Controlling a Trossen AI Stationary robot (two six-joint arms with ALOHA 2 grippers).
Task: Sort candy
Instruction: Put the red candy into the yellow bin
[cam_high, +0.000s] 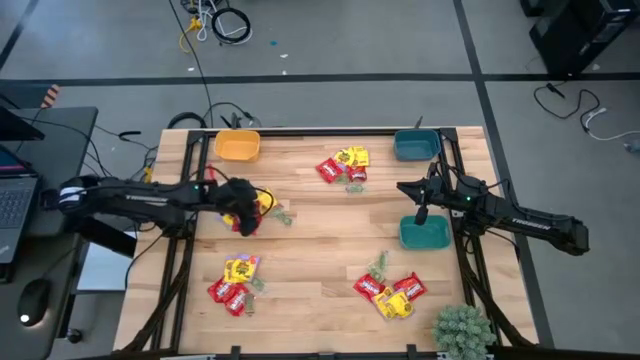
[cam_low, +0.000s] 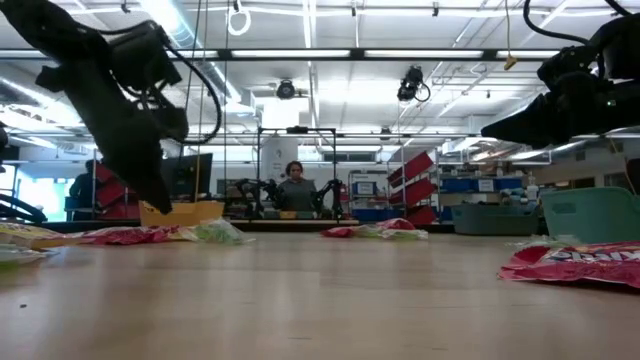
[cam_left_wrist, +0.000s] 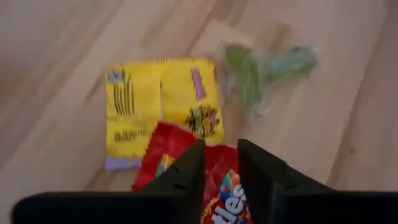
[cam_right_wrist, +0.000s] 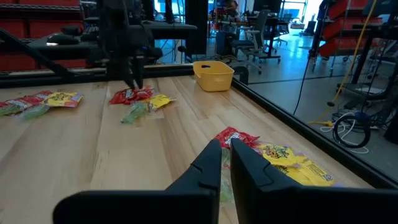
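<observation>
Candy packets, red, yellow and pale green, lie in several small piles on the wooden table. My left gripper points down on the pile at the table's left. In its wrist view its fingers are nearly together over a red packet, with two yellow packets and a pale green one just beyond. My right gripper hovers shut and empty above the table just beyond the near teal bowl; its wrist view shows its shut fingers aimed across the table. My left gripper comes from above, pointing down, with the red packet's middle showing in the narrow gap between its fingers. The packet lies on the table, partly over a yellow one. The fingers hide the exact place of contact.
Other piles lie at the far middle, near left and near right. An orange bowl and a second teal bowl sit along the far edge. A small green plant stands at the near right corner.
</observation>
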